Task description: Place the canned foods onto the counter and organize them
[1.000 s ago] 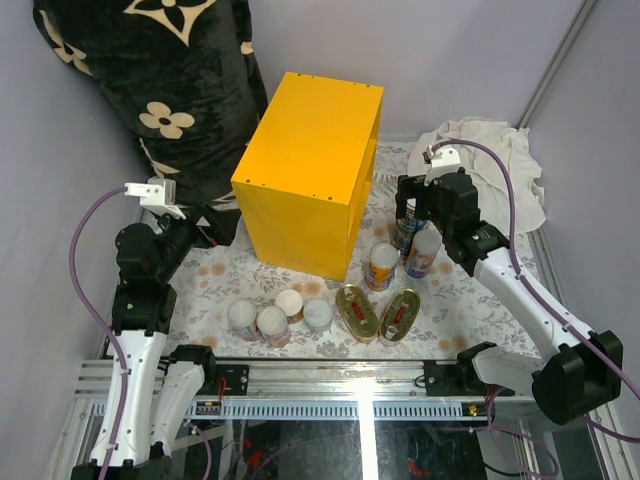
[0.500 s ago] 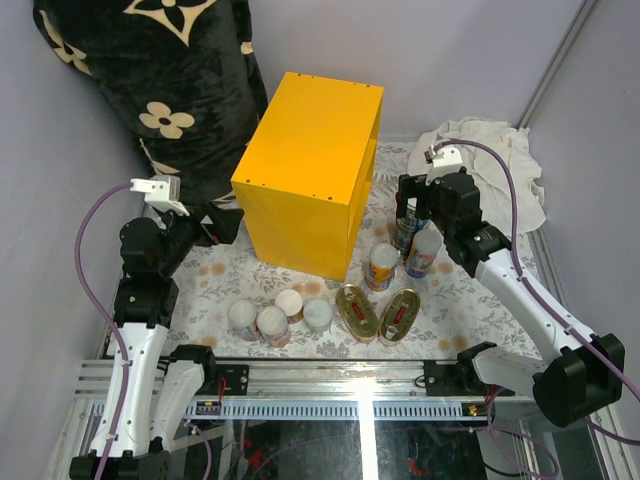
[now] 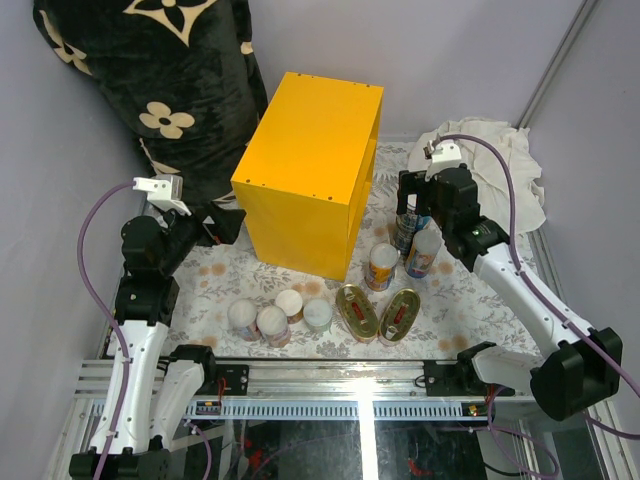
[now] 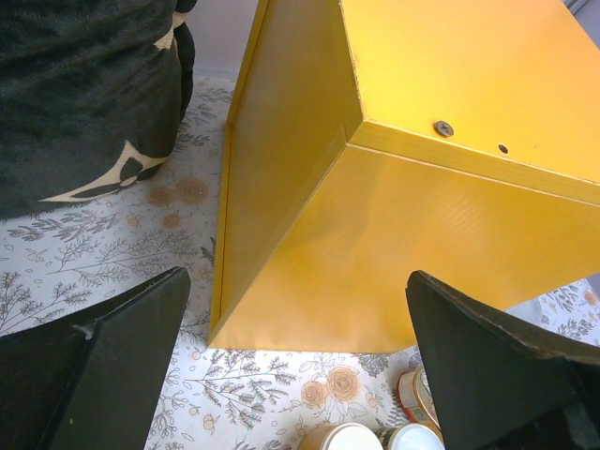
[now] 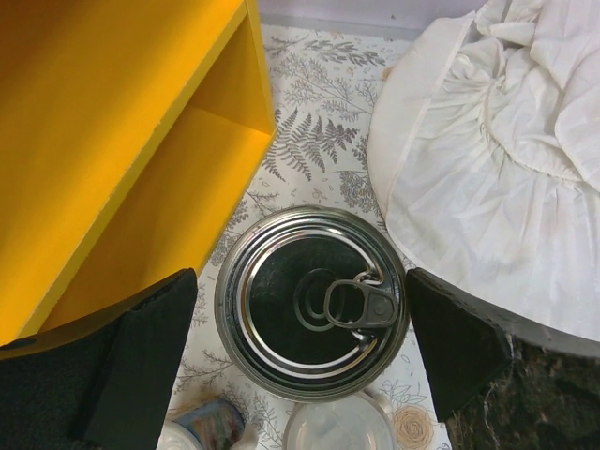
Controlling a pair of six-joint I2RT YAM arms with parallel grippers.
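Observation:
The yellow counter (image 3: 310, 170) stands mid-table, its open face turned right. My right gripper (image 3: 412, 212) is open and hangs over a tall blue-labelled, silver-topped can (image 3: 404, 228). In the right wrist view that can's lid (image 5: 312, 315) sits between the fingers (image 5: 122, 366), beside the counter's open shelf (image 5: 150, 169). A white-lidded can (image 3: 423, 250) and an orange-label can (image 3: 381, 266) stand next to it. Several small white-lidded cans (image 3: 272, 322) and two oval gold tins (image 3: 376, 313) lie in front. My left gripper (image 3: 215, 228) is open and empty, facing the counter's closed side (image 4: 394, 216).
A black floral blanket (image 3: 170, 90) fills the back left, close to my left gripper, and also shows in the left wrist view (image 4: 84, 94). A white cloth (image 3: 500, 170) lies back right, just beyond the tall can (image 5: 506, 141). A floral mat (image 3: 470, 290) covers the table.
My left arm has shifted slightly to the right, toward the counter. My right gripper has stayed over the tall can, open, with barely any movement.

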